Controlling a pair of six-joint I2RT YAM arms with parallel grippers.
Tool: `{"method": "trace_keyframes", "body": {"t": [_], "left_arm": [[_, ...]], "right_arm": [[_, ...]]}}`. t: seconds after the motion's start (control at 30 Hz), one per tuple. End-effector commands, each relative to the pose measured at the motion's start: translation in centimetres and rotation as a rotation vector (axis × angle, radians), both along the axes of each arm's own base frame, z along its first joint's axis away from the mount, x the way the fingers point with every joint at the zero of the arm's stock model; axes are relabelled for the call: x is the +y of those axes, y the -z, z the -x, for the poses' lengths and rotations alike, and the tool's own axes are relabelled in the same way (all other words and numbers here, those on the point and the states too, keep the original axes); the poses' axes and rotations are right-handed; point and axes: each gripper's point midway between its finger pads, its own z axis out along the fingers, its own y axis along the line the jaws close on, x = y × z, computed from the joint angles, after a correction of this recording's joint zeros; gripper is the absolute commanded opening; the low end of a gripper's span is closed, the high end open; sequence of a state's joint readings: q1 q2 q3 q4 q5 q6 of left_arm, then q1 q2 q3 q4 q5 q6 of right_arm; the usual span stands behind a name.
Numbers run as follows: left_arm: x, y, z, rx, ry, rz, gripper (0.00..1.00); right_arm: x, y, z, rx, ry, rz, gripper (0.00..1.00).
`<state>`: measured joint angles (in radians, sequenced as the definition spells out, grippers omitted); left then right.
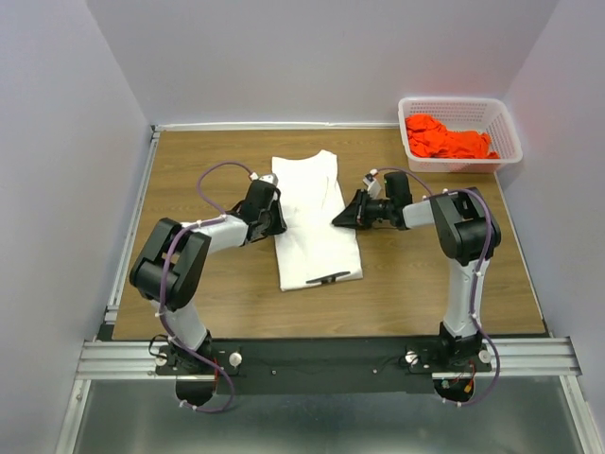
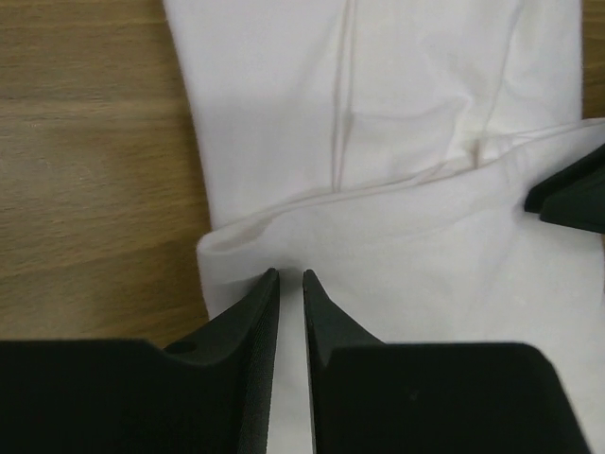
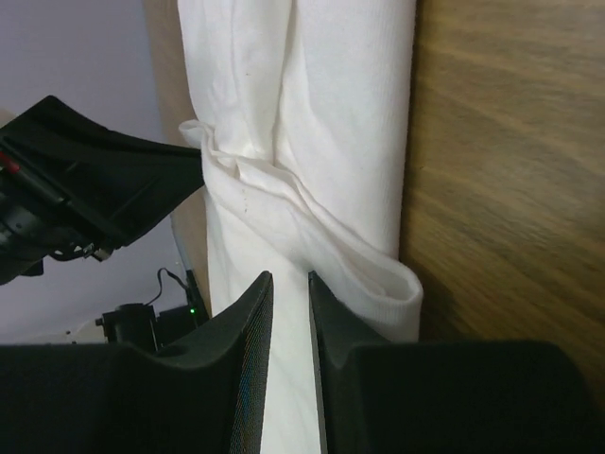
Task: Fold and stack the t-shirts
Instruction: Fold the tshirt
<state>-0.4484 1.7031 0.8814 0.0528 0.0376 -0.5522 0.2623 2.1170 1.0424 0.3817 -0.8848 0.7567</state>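
Left gripper (image 1: 278, 227) and right gripper (image 1: 337, 221) are at opposite side edges of the white shirt (image 1: 310, 194), with table (image 1: 189, 161) wood open on both sides.

Left arm (image 1: 213, 232): elbow bent near its base, forearm reaching forward and toward the middle.
Left gripper (image 2: 290, 274): tilted down, 2 fingers drawn together to a thin slit, pinching the left edge of the white shirt (image 1: 312, 189).
Right arm (image 1: 458, 227): upright from its base, bent at the top, forearm stretched left.
Right gripper (image 3: 290, 276): pointing left, 2 fingers nearly together, at the shirt's right edge.
Grippers to each other: facing, tips near but apart, each in the other's wrist view.
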Motion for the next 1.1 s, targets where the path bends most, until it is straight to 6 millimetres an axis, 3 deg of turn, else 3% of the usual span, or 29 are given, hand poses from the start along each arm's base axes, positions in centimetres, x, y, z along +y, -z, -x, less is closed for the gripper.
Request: {"method": "trace_keyframes", "body": {"t": [0.0, 0.1, 0.17, 0.23, 0.33, 0.37, 0.43, 0.47, 0.5, 0.53, 0.6, 0.63, 0.73, 0.9, 0.93, 1.07], "left_arm": [[2.0, 2.4, -1.8, 0.048, -0.083, -0.006, 0.22], [2.7, 2.3, -2.2, 0.052, -0.098, -0.008, 0.22], [2.6, 0.7, -2.5, 0.018, -0.094, -0.005, 0.23], [2.5, -2.0, -2.6, -0.036, -0.078, 0.013, 0.3], [1.8, -5.6, -1.5, -0.102, -0.03, 0.056, 0.36], [1.4, -6.5, -1.0, -0.115, -0.008, 0.073, 0.38], [0.3, -7.1, 1.1, -0.118, 0.054, 0.098, 0.4], [-0.5, -8.5, 2.2, -0.141, 0.103, 0.135, 0.41], [-1.3, -8.7, 3.3, -0.138, 0.145, 0.15, 0.41], [-2.3, -8.0, 5.6, -0.097, 0.215, 0.169, 0.41], [-3.3, -6.9, 8.0, -0.044, 0.289, 0.18, 0.42], [-4.0, -5.6, 10.2, 0.013, 0.349, 0.18, 0.42], [-4.1, -3.3, 12.7, 0.094, 0.382, 0.139, 0.42], [-2.4, 0.2, 13.8, 0.192, 0.316, 0.085, 0.38], [-1.8, 1.6, 14.3, 0.237, 0.3, 0.059, 0.37], [1.1, 4.3, 14.8, 0.325, 0.211, 0.012, 0.34]], "right_arm": [[-2.3, 2.6, -1.3, 0.013, 0.054, 0.026, 0.29], [-2.3, 1.3, -1.5, 0.007, 0.045, -0.003, 0.29], [-2.1, -0.2, -1.5, -0.014, 0.034, -0.022, 0.3], [-2.0, -3.2, -1.5, -0.053, 0.025, -0.055, 0.33], [-1.8, -5.3, 0.4, -0.06, 0.001, -0.08, 0.35], [-1.5, -7.2, 1.1, -0.096, -0.014, -0.093, 0.36], [-1.2, -7.3, 3.7, -0.067, -0.047, -0.102, 0.37], [-0.9, -7.6, 4.8, -0.061, -0.07, -0.11, 0.38], [-0.1, -7.8, 7.1, -0.046, -0.122, -0.122, 0.39], [0.3, -7.7, 8.3, -0.03, -0.147, -0.126, 0.39], [1.3, -7.3, 11.1, -0.015, -0.203, -0.12, 0.4], [1.0, -5.9, 12.9, 0.033, -0.209, -0.102, 0.4], [0.2, -2.8, 15.6, 0.103, -0.2, -0.05, 0.4], [-1.4, 2.6, 17.6, 0.199, -0.15, 0.04, 0.4], [-1.6, 3.6, 17.7, 0.212, -0.138, 0.041, 0.39], [-3.1, 5.3, 18.3, 0.261, -0.075, 0.058, 0.39]]}}
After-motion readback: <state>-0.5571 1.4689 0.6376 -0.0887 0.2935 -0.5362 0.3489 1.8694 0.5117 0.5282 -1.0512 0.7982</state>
